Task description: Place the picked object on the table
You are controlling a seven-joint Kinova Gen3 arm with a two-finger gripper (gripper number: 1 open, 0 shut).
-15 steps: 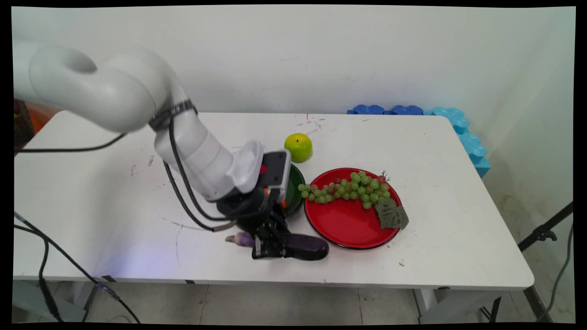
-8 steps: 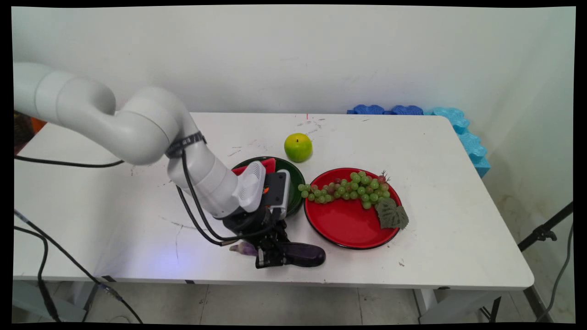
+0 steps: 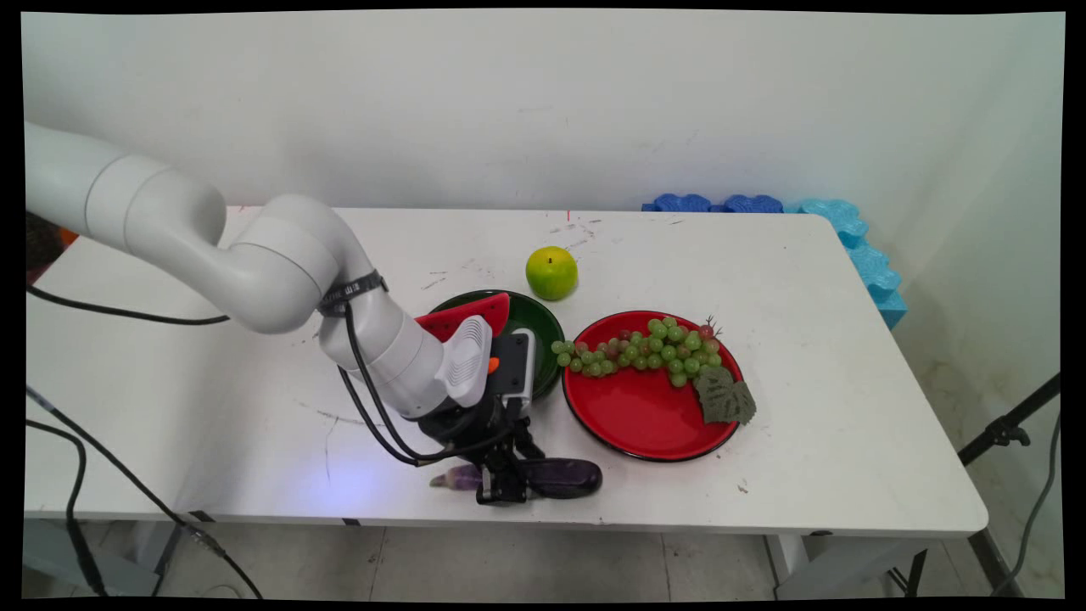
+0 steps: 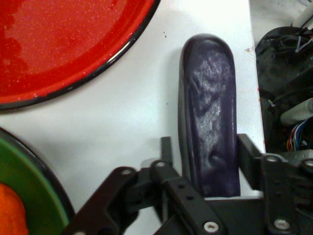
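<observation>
Eggplant's [image 3: 556, 478] middle behind the hand [image 3: 502, 490]; watermelon slice [image 3: 458, 318] half-hidden.

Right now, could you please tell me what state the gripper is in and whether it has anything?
Gripper: opening around the purple eggplant, one finger on each side of it, low at the table's near edge.

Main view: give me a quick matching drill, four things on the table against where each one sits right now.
Things:
1. eggplant
2. grapes
3. watermelon slice
4. green apple

Places:
A. on the green plate
B. between the gripper's fingers, at the table's near edge
C. on the bare table, behind the plates
D. on the red plate

Pairs: 1-B, 2-D, 3-A, 4-C
</observation>
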